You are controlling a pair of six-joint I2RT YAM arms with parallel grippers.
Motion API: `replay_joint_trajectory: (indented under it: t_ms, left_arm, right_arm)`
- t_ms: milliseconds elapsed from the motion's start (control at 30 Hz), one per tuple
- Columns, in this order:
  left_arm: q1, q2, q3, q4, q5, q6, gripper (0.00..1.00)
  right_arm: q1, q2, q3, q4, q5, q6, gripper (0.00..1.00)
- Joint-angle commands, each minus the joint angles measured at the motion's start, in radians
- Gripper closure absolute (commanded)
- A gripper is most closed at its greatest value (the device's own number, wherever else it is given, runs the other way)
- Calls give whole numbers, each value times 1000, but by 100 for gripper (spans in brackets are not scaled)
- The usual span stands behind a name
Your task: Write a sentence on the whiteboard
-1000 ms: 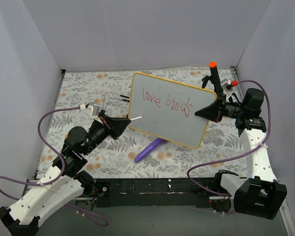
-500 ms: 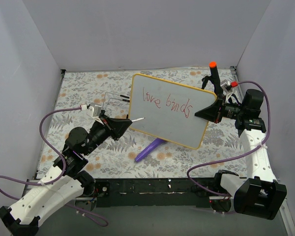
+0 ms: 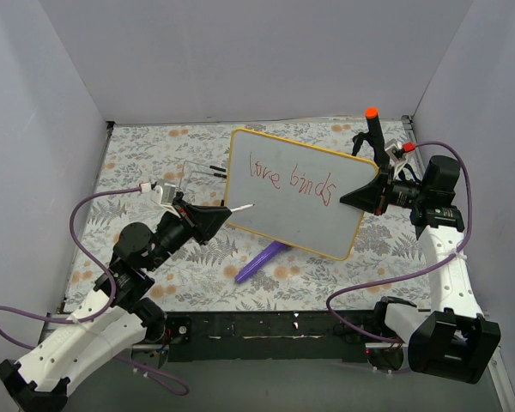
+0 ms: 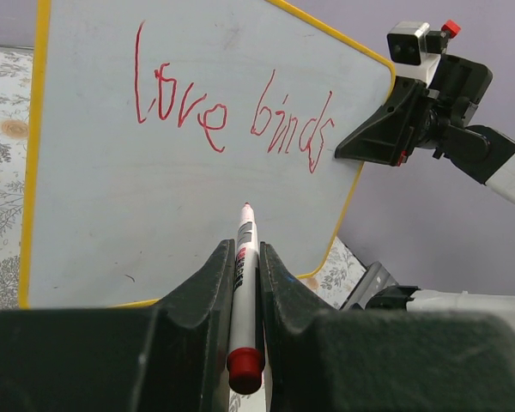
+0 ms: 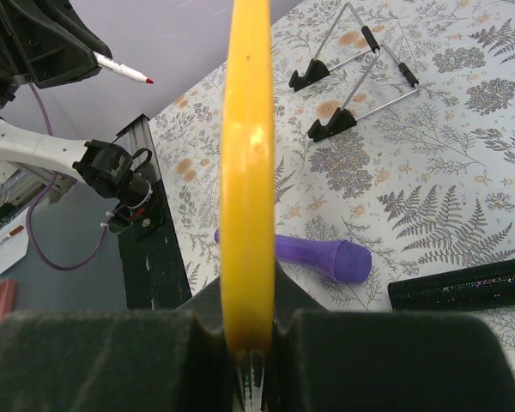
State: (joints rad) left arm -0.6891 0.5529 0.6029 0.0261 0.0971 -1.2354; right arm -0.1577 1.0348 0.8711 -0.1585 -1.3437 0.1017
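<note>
Clearly legible on the whiteboard (image 3: pixel 296 193) is the sentence (image 4: pixel 232 116), two cursive red words that we read as "love binds". The first word sits near the upper left corner and the second runs toward the right edge. We also note small dark print on the white barrel of the red marker (image 4: pixel 243 283), too small to read.

The tabletop (image 3: pixel 154 154) carries a cloth printed with grey ferns and orange blossoms, and plain pale grey walls close it in on three sides. On the cloth lie a purple pen-like object (image 3: pixel 262 260), partly under the board's near edge, a wire stand with black feet (image 3: pixel 202 169), just left of the board, and a black glittery bar (image 5: pixel 463 283). A black rod with an orange tip (image 3: pixel 371 127) rises behind the right arm.

The right gripper (image 3: pixel 352 196) is clamped on the yellow-framed right edge of the whiteboard and holds it tilted, with its written face toward the left arm. The left gripper (image 4: pixel 245 249) is closed around the red marker, whose tip points at the blank area below the sentence. We cannot tell whether the tip touches the board.
</note>
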Motion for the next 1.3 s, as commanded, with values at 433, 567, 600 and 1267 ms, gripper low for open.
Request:
replay_joint_trajectory:
  t_ms: [433, 567, 600, 1267]
  left_arm:
    - [7, 7, -15, 29, 15, -1, 100]
    - [7, 24, -9, 40, 16, 5, 100]
    - [7, 30, -11, 41, 19, 5, 100]
    - [7, -44, -40, 3, -20, -1, 100]
  right_arm:
    - [-8, -32, 12, 54, -69, 6, 99]
    - [-8, -30, 19, 51, -68, 6, 99]
    - [-8, -32, 19, 50, -69, 7, 99]
    - [-6, -42, 9, 51, -66, 6, 99]
